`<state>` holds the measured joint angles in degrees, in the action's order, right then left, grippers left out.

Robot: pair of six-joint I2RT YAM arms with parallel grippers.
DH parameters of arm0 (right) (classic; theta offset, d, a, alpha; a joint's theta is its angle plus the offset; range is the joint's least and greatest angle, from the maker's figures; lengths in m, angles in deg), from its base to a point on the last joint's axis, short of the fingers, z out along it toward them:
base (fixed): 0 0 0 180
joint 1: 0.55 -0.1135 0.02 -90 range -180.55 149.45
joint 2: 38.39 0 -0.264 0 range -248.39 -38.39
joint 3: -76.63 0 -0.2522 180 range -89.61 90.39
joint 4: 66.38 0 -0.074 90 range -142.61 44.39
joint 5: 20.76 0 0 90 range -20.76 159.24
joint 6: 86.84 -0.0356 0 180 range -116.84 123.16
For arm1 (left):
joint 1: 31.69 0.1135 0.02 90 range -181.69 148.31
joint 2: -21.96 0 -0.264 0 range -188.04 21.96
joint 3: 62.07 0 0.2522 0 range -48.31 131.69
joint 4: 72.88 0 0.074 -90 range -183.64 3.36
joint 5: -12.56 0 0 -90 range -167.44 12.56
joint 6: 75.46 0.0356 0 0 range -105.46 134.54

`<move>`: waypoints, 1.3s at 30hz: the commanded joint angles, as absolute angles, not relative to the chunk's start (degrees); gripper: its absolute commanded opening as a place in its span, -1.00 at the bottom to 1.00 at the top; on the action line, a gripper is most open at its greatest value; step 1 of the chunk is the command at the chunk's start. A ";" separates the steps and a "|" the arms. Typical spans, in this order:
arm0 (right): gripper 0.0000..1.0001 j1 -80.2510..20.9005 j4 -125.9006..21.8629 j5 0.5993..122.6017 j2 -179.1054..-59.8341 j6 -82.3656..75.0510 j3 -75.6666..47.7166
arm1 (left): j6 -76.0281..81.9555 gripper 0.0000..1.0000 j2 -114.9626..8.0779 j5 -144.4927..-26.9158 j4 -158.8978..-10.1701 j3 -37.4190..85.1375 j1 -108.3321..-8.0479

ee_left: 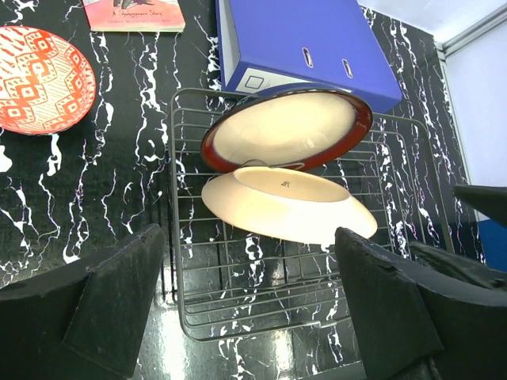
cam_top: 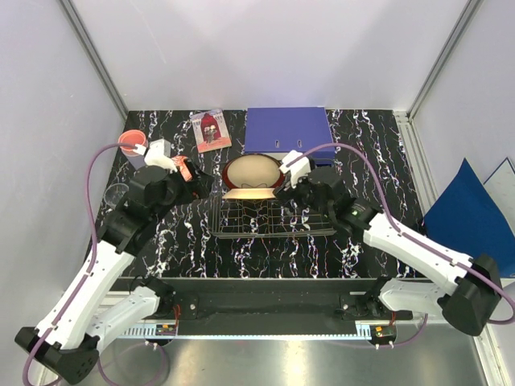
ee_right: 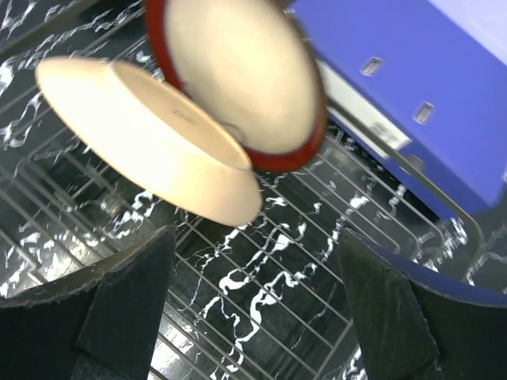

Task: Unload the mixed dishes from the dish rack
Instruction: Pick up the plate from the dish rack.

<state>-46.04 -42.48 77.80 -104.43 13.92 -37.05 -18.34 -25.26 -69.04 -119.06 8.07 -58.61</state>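
— Nearest? Jaws of left gripper (ee_left: 249, 305) and right gripper (ee_right: 253, 305) spread wide, gripping nothing; black fingers (ee_left: 111, 301) cropped.
— Beyond? Mid-desk, dark wire dish rack (cam_top: 273, 225) with glossy cream plate (ee_left: 289, 207) tilted before red-rimmed bowl (ee_left: 285, 131). At far edge, blue binder (ee_left: 301, 39), partly hidden.

dish rack (ee_left: 238, 293): dark metal wire | red-rimmed cream bowl (ee_left: 285, 127): glossy glaze

A robotics lab test cell: plain white panels (cam_top: 265, 48) on aluminium posts (cam_top: 94, 58) wall in a black marbled table (cam_top: 241, 257), with a left arm (cam_top: 96, 273) and a right arm (cam_top: 410, 245) bolted at its near edge and a dish rack (cam_top: 257, 223) staged near a blue office binder (cam_top: 287, 129).
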 commanded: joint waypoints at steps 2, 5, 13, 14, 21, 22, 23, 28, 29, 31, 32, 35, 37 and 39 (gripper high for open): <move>0.78 -46.34 -46.37 69.42 -107.56 20.38 -34.33 | -18.33 0.82 -22.78 -69.00 -116.70 5.74 -58.76; 0.77 -46.43 -46.81 65.38 -109.40 21.35 -33.98 | -18.42 0.82 -21.72 -69.53 -116.78 5.22 -58.76; 0.75 -46.78 -49.27 64.85 -116.78 24.25 -31.52 | -18.41 0.82 -21.63 -69.62 -116.70 3.64 -58.76; 0.74 -46.78 -49.54 65.20 -118.70 24.60 -31.08 | -18.50 0.82 -21.63 -69.71 -116.78 3.46 -58.76; 0.01 -46.69 -55.07 68.88 -126.45 29.08 -28.53 | -18.51 0.82 -21.02 -69.10 -117.40 1.88 -58.76; -0.05 -46.69 -55.34 68.89 -126.89 29.43 -28.35 | -18.42 0.82 -21.01 -69.01 -117.49 1.88 -58.76; -0.16 -46.78 -55.51 68.89 -127.42 30.05 -27.83 | -18.33 0.82 -21.01 -68.92 -117.66 1.88 -58.76; -0.46 -46.78 -55.43 71.61 -127.78 31.02 -27.29 | -18.06 0.82 -21.28 -68.83 -117.75 1.88 -58.76; -0.49 -46.69 -55.43 71.70 -127.60 31.02 -27.29 | -18.06 0.82 -21.37 -68.92 -117.75 1.96 -58.76; -0.59 -46.69 -55.51 72.23 -126.37 31.02 -27.29 | -18.06 0.82 -21.72 -68.92 -117.75 2.05 -58.76; -0.62 -46.78 -55.60 72.49 -125.85 31.28 -27.56 | -18.06 0.82 -21.89 -68.92 -117.66 2.05 -58.76; -0.87 -46.78 -55.60 73.28 -124.09 32.07 -27.47 | -18.24 0.82 -22.59 -68.83 -117.66 2.14 -58.76; -1.00 -46.78 -55.69 74.16 -122.77 32.25 -27.21 | -18.33 0.82 -22.86 -68.92 -117.66 2.23 -58.76; -1.00 -46.78 -55.78 74.86 -121.54 32.69 -27.03 | -18.50 0.82 -23.12 -68.83 -117.66 2.23 -58.76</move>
<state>-46.15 -53.26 73.25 -127.03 33.40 -29.25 -18.49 -22.55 -69.26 -119.67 1.80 -58.61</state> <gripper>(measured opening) 0.251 0.915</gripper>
